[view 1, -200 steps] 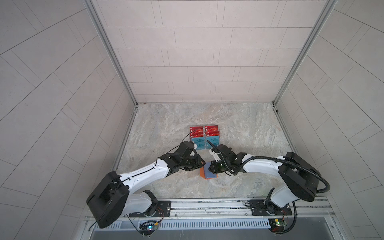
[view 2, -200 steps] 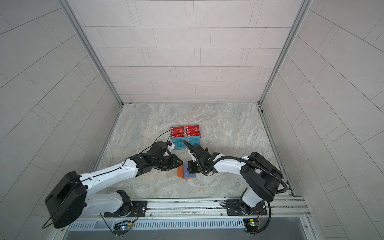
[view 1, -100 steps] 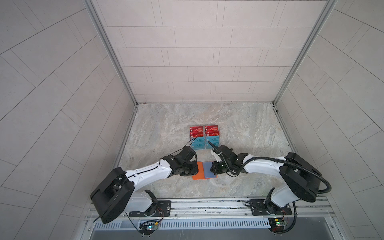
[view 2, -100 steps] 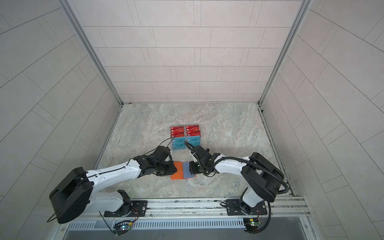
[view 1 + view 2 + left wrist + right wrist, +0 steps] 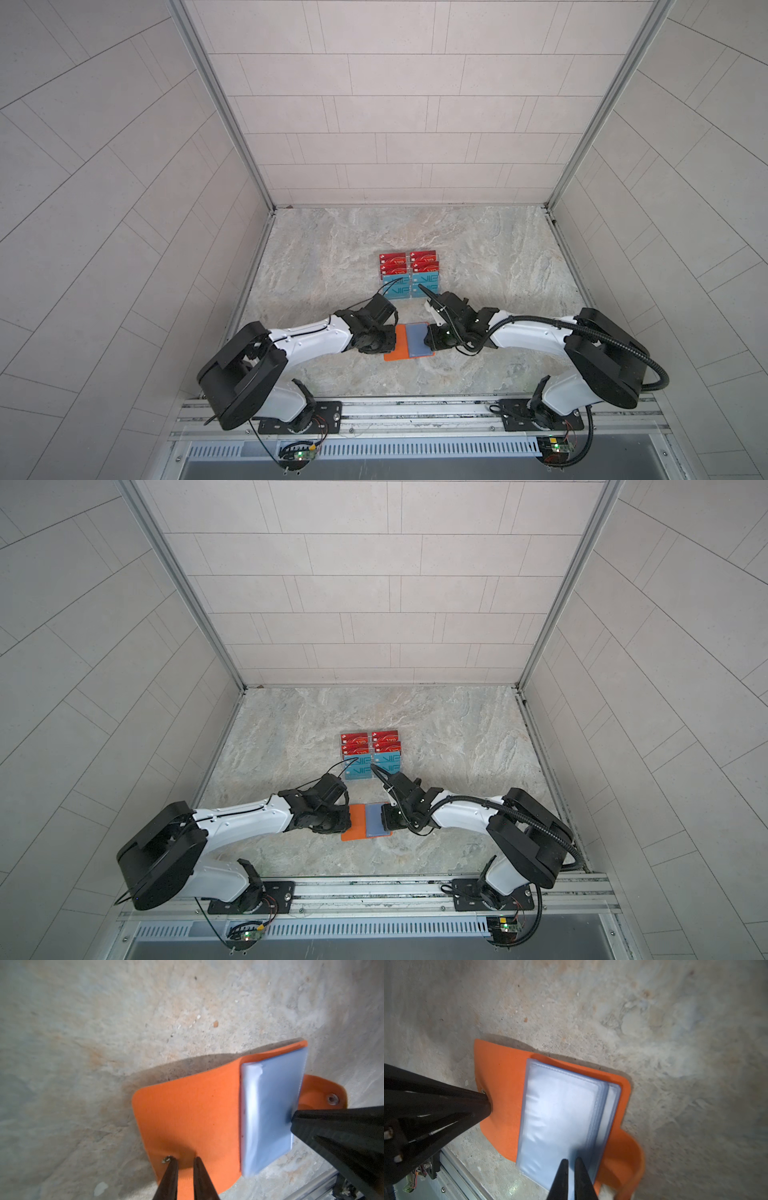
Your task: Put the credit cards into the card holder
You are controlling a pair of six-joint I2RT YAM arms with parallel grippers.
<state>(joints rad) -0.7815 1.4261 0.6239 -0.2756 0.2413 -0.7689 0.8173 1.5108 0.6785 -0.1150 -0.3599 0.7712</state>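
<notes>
1. Found card holder (image 5: pixel 187 1118) spread open, inside facing up, flat on desk (image 5: pixel 332 266), right between the two claws and under the tips of both.
2. Logged left claw (image 5: pixel 184 1160) with fingers nearly together, only a slim gap, tips down on the bare orange flap of the holder. Could not tell whether pinching the flap or just pressing on it.
3. Spotted silver snap button (image 5: pixel 166 1160) on that flap, touching the outer side of one left claw fingertip.
4. Logged right claw (image 5: pixel 571 1160) closed to a sliver, tips planted on the stack of clear sleeves (image 5: pixel 560 1118).
5. Noted the sleeves lying on the holder half nearer the right claw, across the fold from the left claw, with the orange edge showing around them.
6. Noted strap tab (image 5: pixel 324 1093) sticking out past the sleeves, just beside the right claw, with a second snap piece on it. Looked curled up off the desk in the right wrist view.
7. Found credit cards (image 5: pixel 409 274) beyond both claws, on the far side from the arm bases and apart from the holder. Counted two columns: teal-blue rows nearer the claws, red rows farther off, "VIP" print readable.
8. Checked both top views: same layout, with wrists angled inward toward the holder from either side.
</notes>
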